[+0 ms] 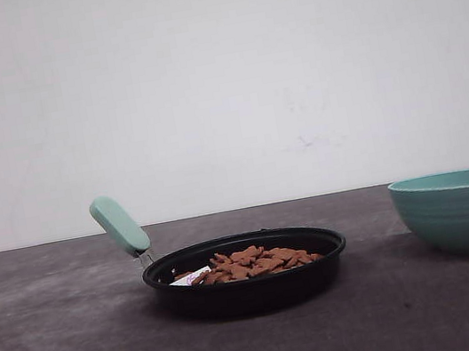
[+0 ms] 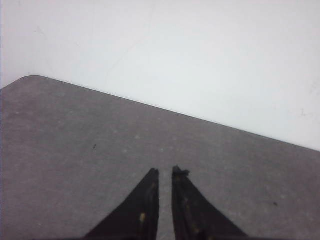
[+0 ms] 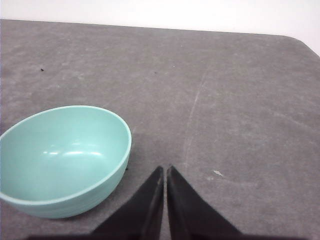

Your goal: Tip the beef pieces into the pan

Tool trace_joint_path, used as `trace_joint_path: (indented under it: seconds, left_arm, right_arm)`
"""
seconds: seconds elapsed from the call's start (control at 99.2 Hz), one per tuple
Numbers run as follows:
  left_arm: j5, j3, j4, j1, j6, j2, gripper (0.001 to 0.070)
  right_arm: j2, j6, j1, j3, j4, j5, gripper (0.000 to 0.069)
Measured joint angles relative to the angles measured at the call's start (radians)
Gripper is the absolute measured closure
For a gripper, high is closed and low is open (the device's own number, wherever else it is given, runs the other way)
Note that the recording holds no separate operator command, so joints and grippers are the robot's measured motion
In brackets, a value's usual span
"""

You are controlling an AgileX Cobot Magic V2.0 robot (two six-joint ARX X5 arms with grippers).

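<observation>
Grey table [image 1: 65, 348], reddish-brown beef pieces [image 1: 254, 262] heaped in pan [image 1: 248, 286]

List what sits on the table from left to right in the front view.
Mint-green pan handle → black pan holding the beef pieces → teal bowl at the right edge.

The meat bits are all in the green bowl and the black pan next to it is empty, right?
Not quite. It's the other way round: the beef pieces lie in the black pan, as the front view shows. The green bowl beside it is the empty one; the right wrist view looks straight into it and shows only its bare inside.
</observation>
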Motion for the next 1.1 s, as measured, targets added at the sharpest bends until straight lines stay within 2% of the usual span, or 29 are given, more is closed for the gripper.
trace_joint_path:
  seconds: [0.111,0.192,0.292,0.363,0.484,0.555,0.706,0.847,1.029,1.099]
  left_arm:
    - [0.003,-0.009,0.010,0.049,0.034,-0.065,0.0687]
    - [0.010,-0.074,0.042,0.114,0.059,-0.135,0.0687]
    - [0.069,-0.250,0.088,0.204,0.074,-0.192,0.0687]
    - [0.169,-0.399,0.143,0.252,0.080,-0.240,0.0687]
    - [0.423,-0.605,0.221,0.315,0.081,-0.360,0.0687]
    - [0.529,-0.684,0.238,0.335,0.081,-0.432,0.0687]
    - [0.546,-0.784,0.237,0.349,0.068,-0.438,0.0687]
    - [0.547,-0.792,0.272,0.351,0.080,-0.439,0.0687]
    - [0.503,-0.793,0.270,0.356,0.122,-0.439,0.0687]
    - [0.503,-0.793,0.271,0.356,0.130,-0.439,0.0687]
  right_arm:
    - [0.000,0.000,0.000,0.000,0.000,0.000,0.0682]
    - [0.000,0.000,0.000,0.000,0.000,0.000,0.0682]
    - [0.000,0.000,0.000,0.000,0.000,0.000,0.0682]
    - [0.000,0.000,0.000,0.000,0.000,0.000,0.0682]
    - [0.000,0.000,0.000,0.000,0.000,0.000,0.0682]
    - [0.000,0.000,0.000,0.000,0.000,0.000,0.0682]
    - [0.000,0.000,0.000,-0.001,0.001,0.000,0.0682]
    - [0.000,0.000,0.000,-0.001,0.002,0.000,0.0682]
    - [0.000,0.000,0.000,-0.001,0.001,0.000,0.0682]
    - [0.000,0.000,0.000,-0.001,0.001,0.000,0.0682]
